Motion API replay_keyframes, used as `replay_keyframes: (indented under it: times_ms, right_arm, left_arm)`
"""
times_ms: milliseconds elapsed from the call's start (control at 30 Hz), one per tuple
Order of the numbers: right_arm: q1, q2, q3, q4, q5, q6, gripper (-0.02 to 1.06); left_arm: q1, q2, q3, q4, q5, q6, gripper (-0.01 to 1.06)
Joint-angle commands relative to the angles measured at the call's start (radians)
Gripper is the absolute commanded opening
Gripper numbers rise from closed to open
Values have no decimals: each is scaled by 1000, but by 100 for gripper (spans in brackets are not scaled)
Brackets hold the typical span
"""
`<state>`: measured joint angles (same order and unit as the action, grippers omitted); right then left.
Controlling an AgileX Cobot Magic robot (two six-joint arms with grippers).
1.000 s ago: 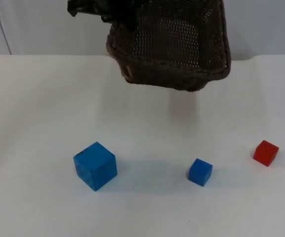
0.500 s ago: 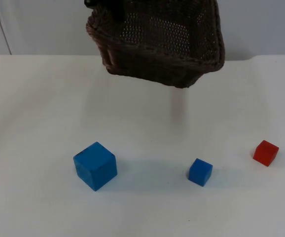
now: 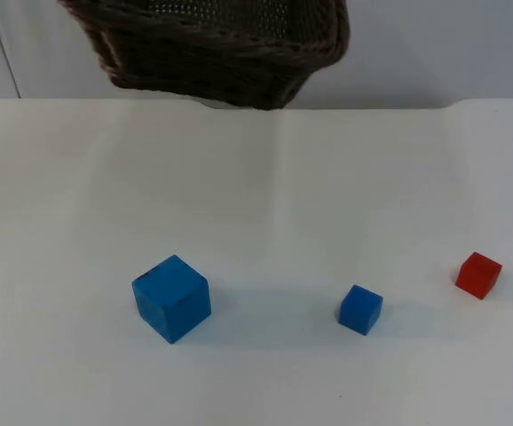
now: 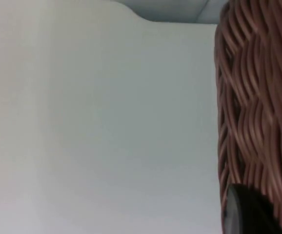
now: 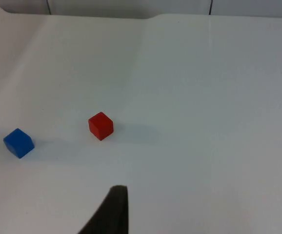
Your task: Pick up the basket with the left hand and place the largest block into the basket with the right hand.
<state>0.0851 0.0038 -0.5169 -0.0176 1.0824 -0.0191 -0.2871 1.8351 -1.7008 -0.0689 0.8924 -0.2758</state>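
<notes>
The brown wicker basket (image 3: 212,49) hangs high over the table's far edge, left of centre, tilted. Its woven wall (image 4: 258,97) stands close in the left wrist view, with my left gripper (image 4: 246,212) shut on it. The largest block, a big blue cube (image 3: 171,298), rests on the table at the front left. My right gripper (image 5: 112,214) waits above the table's right side, well short of the red cube (image 5: 100,126) and far from the big blue cube.
A small blue cube (image 3: 360,309) (image 5: 18,143) lies front right of centre. The small red cube (image 3: 478,275) sits further right. The white table (image 3: 265,186) ends at the grey wall behind.
The basket has risen and swung to the left, from above the table's far centre toward the upper left. The three cubes have not moved.
</notes>
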Motion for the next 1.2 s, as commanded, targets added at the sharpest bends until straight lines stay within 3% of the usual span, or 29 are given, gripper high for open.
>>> replay_keyframes:
  times_ms: [0, 33, 133, 200, 233, 467, 700, 900, 1167]
  right_arm:
    - [-5, -4, 0, 2, -3, 1, 105]
    - [-5, -4, 0, 2, -3, 1, 105]
    - [-5, -4, 0, 2, -3, 1, 105]
    - [-5, -4, 0, 2, -3, 1, 105]
    - [-5, -4, 0, 2, -3, 1, 105]
    - [-5, -4, 0, 2, -3, 1, 105]
    - [-5, -4, 0, 4, -3, 1, 105]
    - [-5, -4, 0, 50, -7, 3, 105]
    - [-5, -4, 0, 78, -7, -38, 105]
  left_arm:
    - [33, -99, 113, -33, -56, 5, 0]
    - [33, -99, 113, -33, -56, 5, 0]
    - [103, -236, 293, -47, -105, 11, 0]
    - [116, -257, 311, -52, -112, 11, 0]
    - [152, -311, 390, -81, -122, 40, 0]
    - [269, -537, 646, -287, -123, 220, 0]
    - [376, -774, 869, -294, -109, 247, 0]
    - [406, -922, 991, -294, -61, 257, 0]
    - [406, -1026, 1030, -310, 5, 262, 0]
